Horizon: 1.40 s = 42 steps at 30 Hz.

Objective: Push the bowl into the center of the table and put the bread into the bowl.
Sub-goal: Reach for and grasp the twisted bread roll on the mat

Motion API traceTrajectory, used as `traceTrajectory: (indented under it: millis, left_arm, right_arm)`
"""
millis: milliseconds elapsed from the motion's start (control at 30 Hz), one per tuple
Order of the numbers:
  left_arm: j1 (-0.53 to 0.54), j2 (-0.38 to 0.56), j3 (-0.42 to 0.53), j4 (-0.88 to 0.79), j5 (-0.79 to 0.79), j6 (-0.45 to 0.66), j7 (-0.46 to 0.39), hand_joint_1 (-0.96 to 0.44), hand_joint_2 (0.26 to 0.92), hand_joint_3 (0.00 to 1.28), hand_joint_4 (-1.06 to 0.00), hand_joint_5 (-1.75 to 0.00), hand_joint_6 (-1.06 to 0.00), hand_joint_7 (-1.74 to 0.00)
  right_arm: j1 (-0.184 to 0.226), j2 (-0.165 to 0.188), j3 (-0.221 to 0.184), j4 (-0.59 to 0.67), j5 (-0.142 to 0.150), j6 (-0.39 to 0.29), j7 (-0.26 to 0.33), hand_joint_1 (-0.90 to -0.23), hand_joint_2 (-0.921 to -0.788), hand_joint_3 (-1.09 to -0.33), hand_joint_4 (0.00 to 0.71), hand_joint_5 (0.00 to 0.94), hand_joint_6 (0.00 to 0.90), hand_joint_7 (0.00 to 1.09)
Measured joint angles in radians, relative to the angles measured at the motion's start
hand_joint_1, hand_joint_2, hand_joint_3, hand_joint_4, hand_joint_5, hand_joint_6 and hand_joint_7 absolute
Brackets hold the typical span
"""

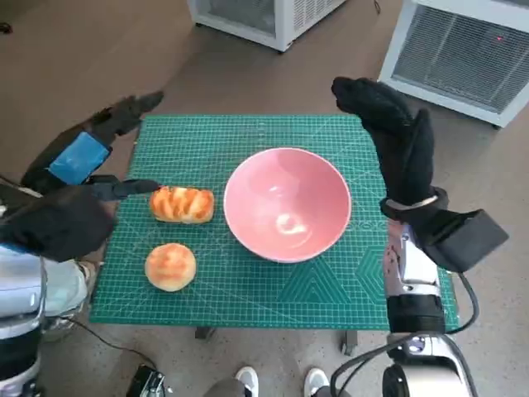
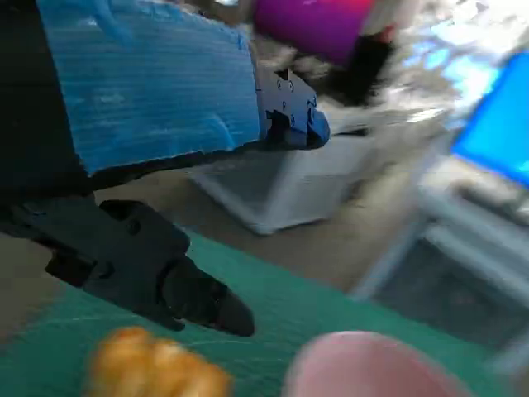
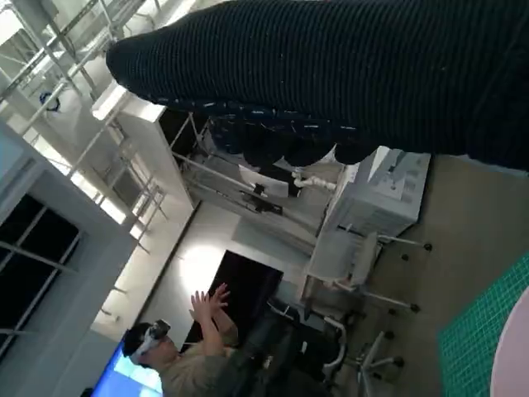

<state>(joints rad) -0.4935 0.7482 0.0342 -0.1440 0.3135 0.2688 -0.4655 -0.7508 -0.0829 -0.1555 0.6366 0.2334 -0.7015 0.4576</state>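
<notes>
Over the green mat (image 1: 248,281), both hands hover empty, fingers apart.

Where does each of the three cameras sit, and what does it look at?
Head view: from the head, steeply down on the green mat, bowl, two breads; both hands show.
Left wrist view: behind the left hand, facing bread and bowl.
Right wrist view: behind the right hand, tilted toward a person.
All three share the bowl.
</notes>
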Motion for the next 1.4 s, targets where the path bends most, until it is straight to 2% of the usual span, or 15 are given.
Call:
traceTrajectory:
  millis: [200,267,800,1200,1300,1333,1367,1400]
  left_arm:
    - [-0.013,-0.009,-0.099,0.018,0.064,0.065,-0.033,0.03,0.734,0.0,-0.22,0.0,-0.35,-0.03]
    - [-0.022,-0.015,-0.129,0.037,0.081,0.073,-0.041,0.05,0.736,0.0,-0.21,0.0,-0.35,-0.02]
    - [-0.114,-0.056,-0.294,0.27,0.182,0.053,-0.054,0.1,0.744,0.01,-0.2,0.0,-0.35,-0.01]
    - [-0.223,-0.129,-0.405,0.614,0.255,-0.037,-0.026,0.09,0.747,0.01,-0.22,-0.01,-0.36,-0.01]
    - [-0.247,-0.144,-0.433,0.698,0.282,-0.058,-0.009,0.08,0.76,0.01,-0.29,-0.02,-0.46,-0.04]
    - [-0.255,-0.15,-0.443,0.724,0.292,-0.062,-0.002,0.07,0.775,0.02,-0.44,-0.07,-0.55,-0.07]
    - [-0.265,-0.155,-0.456,0.753,0.309,-0.065,0.007,0.07,0.781,0.02,-0.5,-0.08,-0.59,-0.07]
    - [-0.271,-0.159,-0.465,0.773,0.32,-0.066,0.015,0.18,0.831,0.03,-0.58,-0.48,-0.69,-0.12]
  right_arm:
    - [0.0,0.0,-0.001,0.01,0.001,-0.005,-0.002,-0.705,-0.921,-0.736,0.3,0.0,0.222,0.34]
    - [0.0,0.0,-0.001,0.015,0.001,-0.009,-0.003,-0.702,-0.921,-0.743,0.299,0.0,0.205,0.37]
    - [0.0,0.002,0.0,0.035,0.008,-0.019,-0.004,-0.689,-0.921,-0.753,0.289,0.0,0.181,0.42]
    - [0.001,0.007,0.001,0.036,0.03,-0.019,-0.004,-0.69,-0.921,-0.749,0.286,0.0,0.174,0.43]
    - [0.003,0.006,0.001,0.036,0.036,-0.018,-0.004,-0.688,-0.921,-0.748,0.286,0.0,0.173,0.44]
    - [0.004,0.006,0.001,0.035,0.036,-0.018,-0.004,-0.688,-0.921,-0.747,0.286,0.0,0.172,0.44]
    - [0.006,0.006,0.002,0.034,0.036,-0.018,-0.004,-0.688,-0.921,-0.747,0.286,0.0,0.172,0.44]
    - [0.007,0.006,0.002,0.034,0.036,-0.017,-0.004,-0.688,-0.921,-0.747,0.286,0.0,0.171,0.44]
